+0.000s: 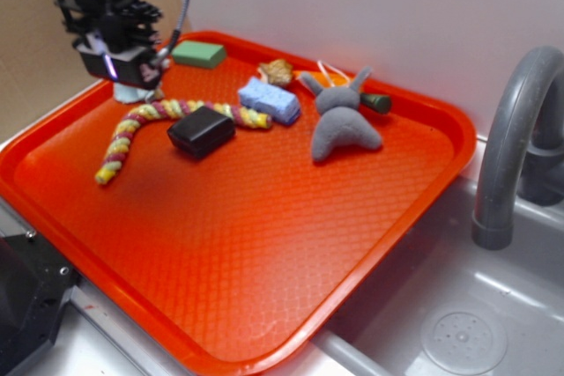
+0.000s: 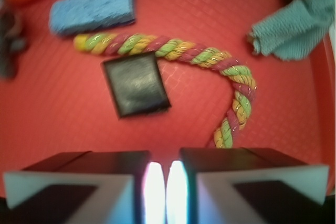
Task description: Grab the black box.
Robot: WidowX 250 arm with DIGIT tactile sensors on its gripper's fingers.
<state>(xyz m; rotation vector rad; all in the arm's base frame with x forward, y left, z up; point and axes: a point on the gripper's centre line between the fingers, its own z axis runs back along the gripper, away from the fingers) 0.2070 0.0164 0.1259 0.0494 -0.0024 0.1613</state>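
the black box [image 1: 202,131] is lying flat on the orange tray [image 1: 264,253], toward its back left part, touching the near side of a twisted multicoloured rope [image 1: 141,125] that is curving along behind it and off to one side. a blue sponge [image 1: 269,100] is sitting just beyond the rope, with a grey plush toy [image 1: 342,121] beside it and a flat green block [image 1: 198,54] near the tray's far rim. the gripper [image 1: 119,63] is hanging above the left part of the tray, apart from the box, with a teal cloth [image 2: 296,22] well beyond it. in the wrist view its jaws are showing nearly together with only a thin bright slit between them, gripping nothing.
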